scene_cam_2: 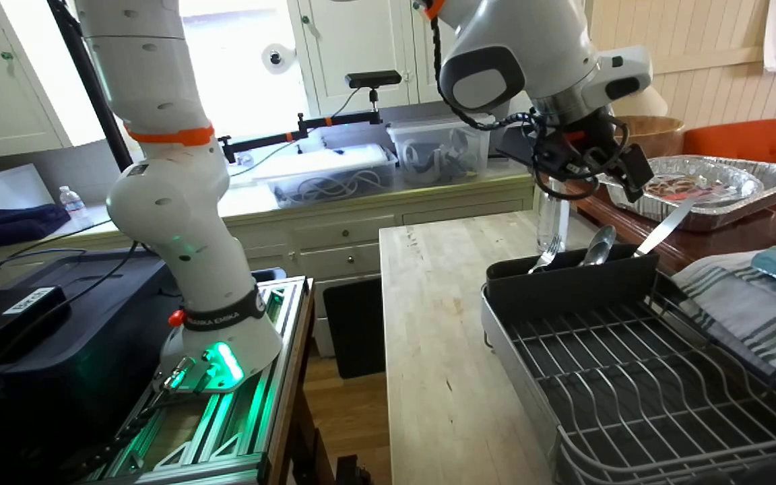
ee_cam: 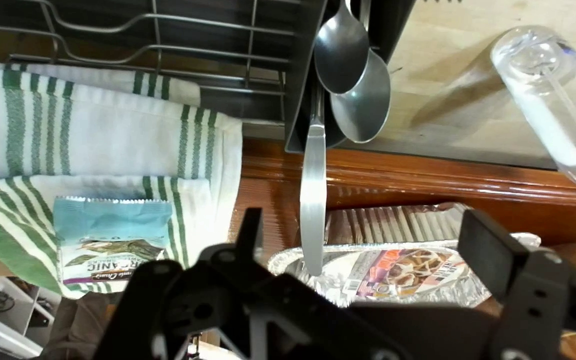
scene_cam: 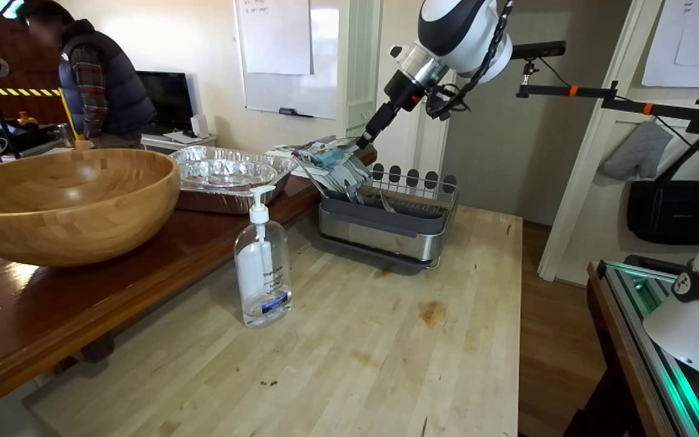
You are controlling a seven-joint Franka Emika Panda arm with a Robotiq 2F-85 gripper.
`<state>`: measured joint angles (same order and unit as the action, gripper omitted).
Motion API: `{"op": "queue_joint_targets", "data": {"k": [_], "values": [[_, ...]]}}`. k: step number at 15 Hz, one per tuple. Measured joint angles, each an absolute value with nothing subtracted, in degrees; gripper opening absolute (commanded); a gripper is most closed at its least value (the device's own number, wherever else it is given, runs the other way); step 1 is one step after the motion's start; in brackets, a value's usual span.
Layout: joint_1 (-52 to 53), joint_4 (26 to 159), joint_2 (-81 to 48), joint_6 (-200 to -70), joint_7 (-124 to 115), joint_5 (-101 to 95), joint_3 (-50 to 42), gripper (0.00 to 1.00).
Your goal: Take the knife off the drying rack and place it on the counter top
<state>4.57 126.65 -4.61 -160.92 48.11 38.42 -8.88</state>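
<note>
Wrist view: the gripper (ee_cam: 363, 225) is spread wide, fingers well apart, nothing clamped. The blade of the knife (ee_cam: 313, 195) is framed in that gap, nearer the finger on the picture's left, but space between gripper and blade is seen in both exterior views. So yeah, this is best read as the approach, with the grasp not yet made. Next move, presumably: gap centred on the blade, fingers brought in around it and squeezed, then a lengthwise pull so the spoons (ee_cam: 343, 55) just beside it aren't dragged along.

As for what can't be made out: depth from fingertips to blade is hard to judge. The knife is stood blade-up at a slant in the cutlery caddy (scene_cam_2: 573, 289) of the drying rack (scene_cam: 380, 235), and most of its handle is hidden down in there. The rack gets cut off at the bottom of an exterior view. Under it is the counter top (scene_cam_2: 435, 337), where the knife is supposed to be set down. Further along, the soap bottle (ee_cam: 558, 115) is clipped by the wrist view's right edge.
</note>
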Motion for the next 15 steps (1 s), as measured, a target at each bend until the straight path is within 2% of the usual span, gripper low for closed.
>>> {"op": "queue_joint_targets", "data": {"k": [7, 15], "values": [[4.00, 120.30, -11.93, -162.31, 57.00, 50.03, -7.49, 1.00], [3.61, 112.87, -20.71, -165.10, 58.64, 53.31, -5.91, 1.00]]}}
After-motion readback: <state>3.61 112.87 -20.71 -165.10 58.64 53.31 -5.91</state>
